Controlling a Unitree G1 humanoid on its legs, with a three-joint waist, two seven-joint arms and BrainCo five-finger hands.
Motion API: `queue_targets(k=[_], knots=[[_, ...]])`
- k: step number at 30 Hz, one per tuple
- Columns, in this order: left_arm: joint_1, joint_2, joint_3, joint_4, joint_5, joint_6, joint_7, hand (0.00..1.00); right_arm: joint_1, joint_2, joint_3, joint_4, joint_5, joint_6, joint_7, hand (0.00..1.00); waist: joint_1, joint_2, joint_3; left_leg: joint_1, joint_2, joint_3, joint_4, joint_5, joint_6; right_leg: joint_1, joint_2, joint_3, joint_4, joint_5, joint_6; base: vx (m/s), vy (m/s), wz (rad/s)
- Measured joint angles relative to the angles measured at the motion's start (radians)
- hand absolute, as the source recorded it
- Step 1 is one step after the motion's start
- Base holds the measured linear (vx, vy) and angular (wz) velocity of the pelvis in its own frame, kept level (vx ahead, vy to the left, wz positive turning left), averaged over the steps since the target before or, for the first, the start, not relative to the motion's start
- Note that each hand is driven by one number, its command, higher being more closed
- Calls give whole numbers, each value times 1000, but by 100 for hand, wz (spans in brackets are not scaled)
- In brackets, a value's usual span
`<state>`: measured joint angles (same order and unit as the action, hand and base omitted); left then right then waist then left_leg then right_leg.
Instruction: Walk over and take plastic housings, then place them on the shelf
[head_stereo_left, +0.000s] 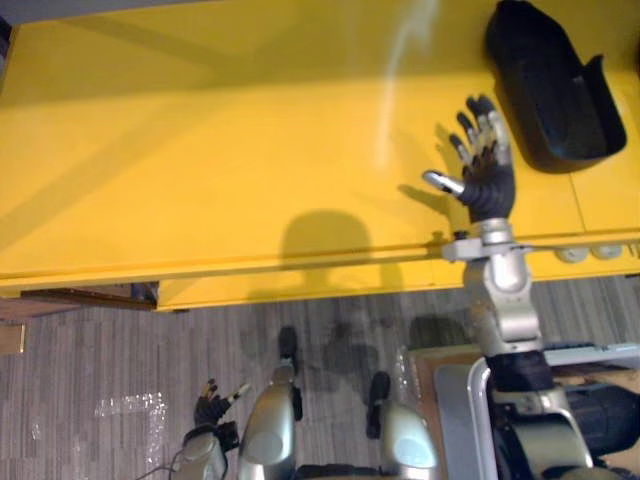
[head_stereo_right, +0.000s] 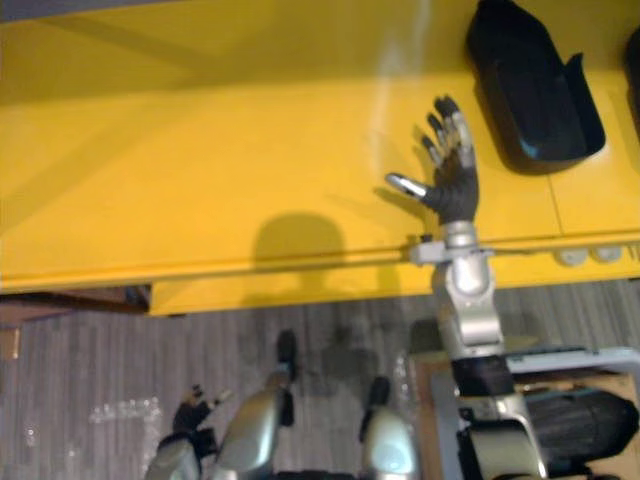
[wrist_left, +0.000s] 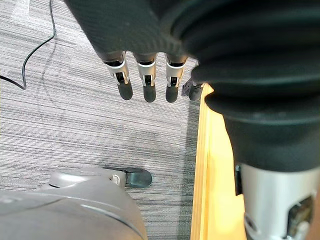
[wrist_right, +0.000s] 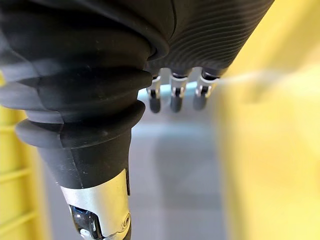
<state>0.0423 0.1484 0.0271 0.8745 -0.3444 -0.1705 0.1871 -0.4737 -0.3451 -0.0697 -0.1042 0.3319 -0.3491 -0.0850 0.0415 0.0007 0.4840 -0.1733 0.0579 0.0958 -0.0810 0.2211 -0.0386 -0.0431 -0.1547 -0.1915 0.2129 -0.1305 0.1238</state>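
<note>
perhaps second housing (head_stereo_right: 634, 65), cut by edge

Floor: grey striped carpet (head_stereo_left: 100, 350), a patch of crumpled clear film (head_stereo_left: 130, 410) lying on it toward the robot's left, a brown wooden piece (head_stereo_left: 40, 300) at the far left, a pale grey container (head_stereo_left: 455, 400) touching a brown board (head_stereo_left: 425, 365) at right.

A broad, glossy yellow shelf (head_stereo_left: 200, 150) spreads under the fingers (head_stereo_left: 495, 135) of the right hand (head_stereo_left: 490, 190) and far out to their left. A pale streak of reflected light (head_stereo_left: 400, 60) crosses it just left of the fingertips. Back behind the fingers, past the shelf's front edge, lies grey striped carpet (head_stereo_left: 100, 350), with a wooden piece (head_stereo_left: 12, 338) at its far left.
</note>
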Motion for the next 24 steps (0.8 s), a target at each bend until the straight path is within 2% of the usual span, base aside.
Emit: queue_targets(k=[3, 4, 6, 9, 10, 11, 13, 16, 20, 24], knots=[[6, 0, 2, -17, 0, 0, 4, 0, 0, -23, -152, -48, -153, 3, -141, 0, -5, -6, 1, 1, 1, 3, 0, -2, 0, 8, 2, 1, -18, 11, 2, 1, 0, -3], [15, 0, 6, -34, 0, 0, 5, 0, 1, -56, -206, -47, -241, 27, -208, 0, -7, -11, 1, 1, 2, 8, 0, -5, -1, 9, 5, 2, -28, 18, 2, 0, 1, -9], [24, 0, 20, -38, 0, -1, 5, 0, 6, -107, -253, -45, -329, 65, -278, 0, -13, -22, -1, -2, 3, 13, 0, -5, 0, 9, 6, 5, -41, 26, 3, 2, 3, -9], [55, 14, 55, -39, 0, 0, 7, 0, 60, -234, -309, -28, -480, 159, -333, 0, -32, -64, -3, -4, 4, 21, -1, -7, 2, 10, 8, 13, -57, 35, 5, 17, -4, -8], [60, 19, 59, -39, 1, 0, 7, 0, 76, -259, -314, -18, -503, 174, -333, 0, -36, -74, -4, -4, 5, 22, -1, -7, 2, 11, 10, 14, -60, 37, 5, 26, -16, -8], [68, 33, 68, -40, 1, 0, 7, 0, 99, -306, -315, 13, -535, 199, -329, 0, -40, -96, -6, -5, 9, 25, -1, -7, 2, 11, 14, 18, -68, 42, 4, 22, -21, -8], [72, 58, 82, -41, 1, 5, 7, 0, 128, -368, -315, 63, -548, 218, -313, 0, -47, -128, -9, -9, 15, 27, -1, -8, 1, 10, 21, 22, -78, 48, 2, 14, -21, -6], [72, 84, 84, -49, 1, 21, 6, 0, 160, -432, -309, 112, -551, 236, -263, 0, -53, -154, -25, -15, 18, 28, -5, -9, 0, 8, 24, 23, -88, 53, 1, 0, 0, 0], [72, 96, 89, -61, 1, 32, 4, 0, 158, -452, -281, 175, -502, 237, -256, 0, -53, -172, -37, -16, 19, 30, -5, -11, 1, 8, 25, 25, -92, 58, 1, 0, 0, 0], [72, 115, 88, -69, 1, 38, 3, 0, 139, -482, -201, 239, -546, 236, -184, 0, -47, -179, -42, -20, 21, 30, -6, -11, 1, 8, 28, 23, -103, 66, 1, 0, 0, 0]])
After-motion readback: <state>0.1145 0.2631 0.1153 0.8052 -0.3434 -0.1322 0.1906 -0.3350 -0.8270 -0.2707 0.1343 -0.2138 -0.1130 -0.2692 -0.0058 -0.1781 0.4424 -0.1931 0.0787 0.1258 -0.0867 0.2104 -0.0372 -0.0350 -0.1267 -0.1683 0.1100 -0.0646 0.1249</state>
